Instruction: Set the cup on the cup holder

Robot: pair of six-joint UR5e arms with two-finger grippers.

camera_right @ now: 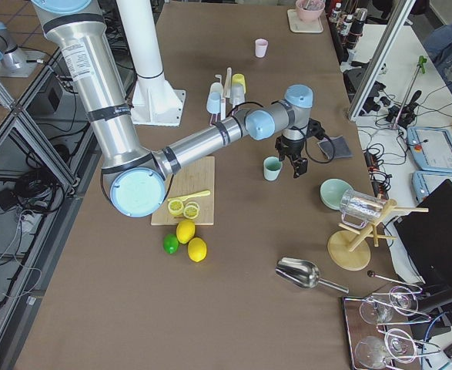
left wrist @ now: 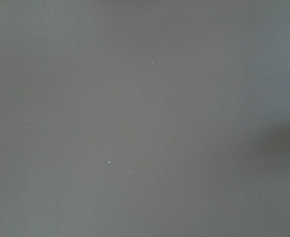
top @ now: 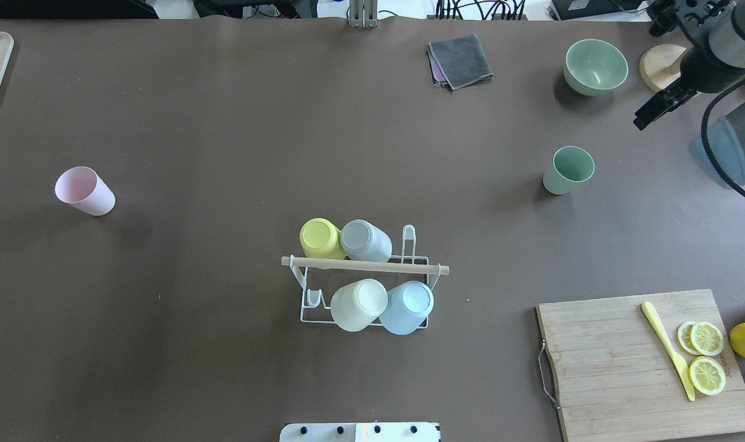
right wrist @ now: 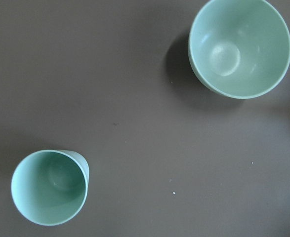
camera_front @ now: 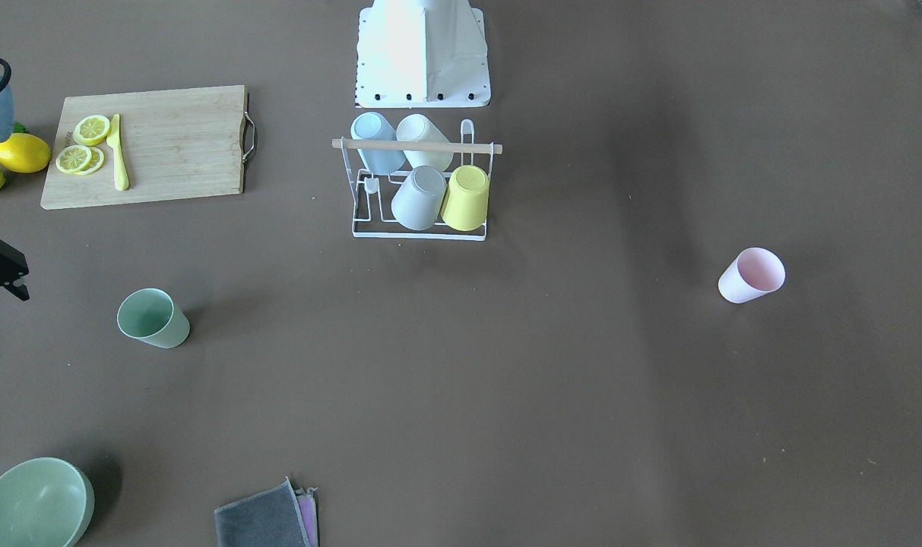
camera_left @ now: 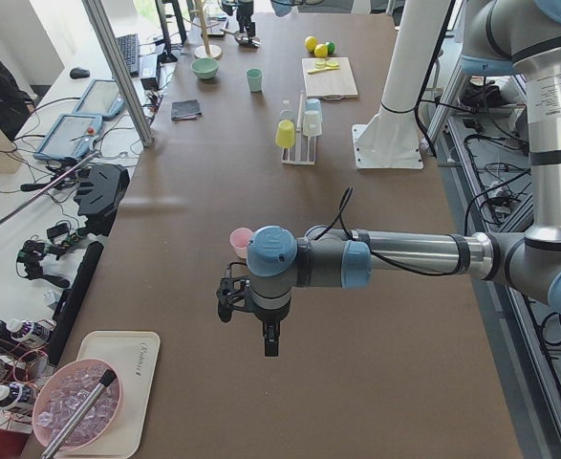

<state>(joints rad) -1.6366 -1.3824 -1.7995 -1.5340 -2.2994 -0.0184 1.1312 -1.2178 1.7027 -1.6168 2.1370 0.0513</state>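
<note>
The white wire cup holder (camera_front: 362, 228) (top: 304, 316) with a wooden rod handle stands mid-table near the robot base and carries blue, cream, grey and yellow cups upside down. A green cup (top: 569, 170) (camera_front: 153, 319) (right wrist: 50, 187) stands upright on the robot's right. A pink cup (top: 85, 191) (camera_front: 751, 275) stands on its left. My right gripper (top: 655, 110) (camera_right: 291, 163) hovers between the green cup and the green bowl, empty, its jaws apart. My left gripper (camera_left: 247, 316) shows only in the left side view, near the pink cup; it is empty, but I cannot tell whether its jaws are open.
A green bowl (top: 595, 66) (right wrist: 239, 47) and a folded grey cloth (top: 460, 60) lie at the far edge. A wooden cutting board (top: 605, 368) holds lemon slices and a yellow knife, with lemons beside it. A wooden stand (top: 659, 66) is far right.
</note>
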